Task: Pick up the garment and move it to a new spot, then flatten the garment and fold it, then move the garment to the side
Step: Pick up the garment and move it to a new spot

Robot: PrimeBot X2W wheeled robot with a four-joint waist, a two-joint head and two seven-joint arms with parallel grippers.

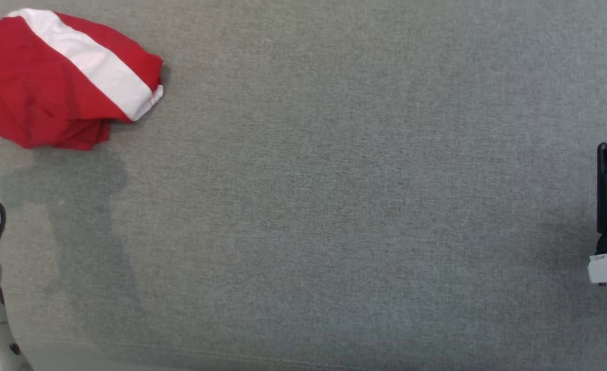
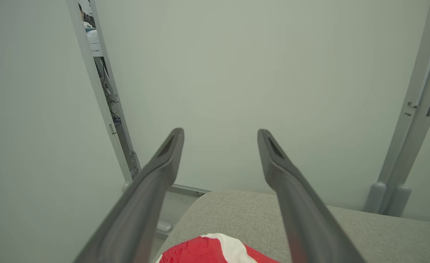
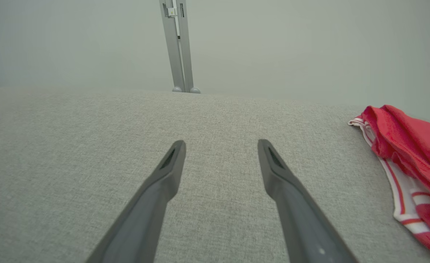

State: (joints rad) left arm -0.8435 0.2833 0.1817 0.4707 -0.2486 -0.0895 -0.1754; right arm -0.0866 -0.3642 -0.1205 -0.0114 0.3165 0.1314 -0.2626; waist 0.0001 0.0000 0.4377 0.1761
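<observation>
At the far left corner of the grey worktop (image 1: 334,206) we found the red-and-white garment (image 1: 61,77) lying as a rumpled, layered bundle, the left jaws and the right jaws both spread wide and empty, so we judged it either untouched or already set aside.

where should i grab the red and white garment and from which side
Pinch the red and white garment at its near edge, where the red folds bunch and stack. Its top lies smooth, with little to pinch. Probably best to come down on that near side from above with the left gripper, which is open and is held well above the table.
</observation>
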